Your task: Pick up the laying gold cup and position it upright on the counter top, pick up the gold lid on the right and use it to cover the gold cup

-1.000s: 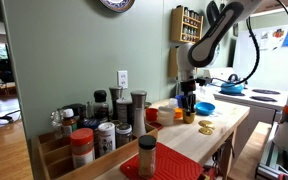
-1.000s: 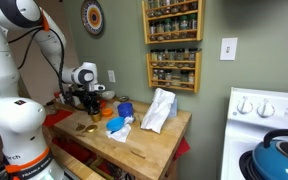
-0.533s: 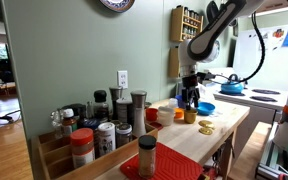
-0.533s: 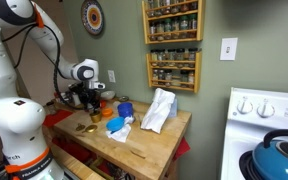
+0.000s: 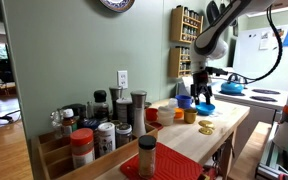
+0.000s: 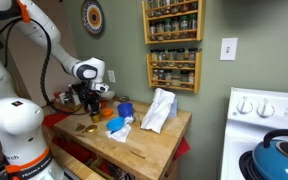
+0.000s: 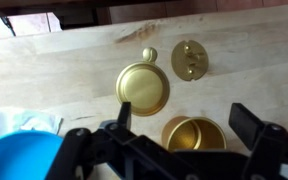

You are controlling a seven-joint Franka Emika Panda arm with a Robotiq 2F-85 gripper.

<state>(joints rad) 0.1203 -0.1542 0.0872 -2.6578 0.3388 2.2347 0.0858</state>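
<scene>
At bottom edge, gold cup [image 7: 194, 133] is partly hidden.

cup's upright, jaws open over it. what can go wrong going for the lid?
1. The gold cup stands below the open fingers of the gripper; a low sideways move may tip it.
2. The gold lid lies close beside a smaller gold round piece; the wrong one may get grabbed or nudged.
3. The lid lies flat on the counter top, so there is little edge to pinch; it may slip.
</scene>
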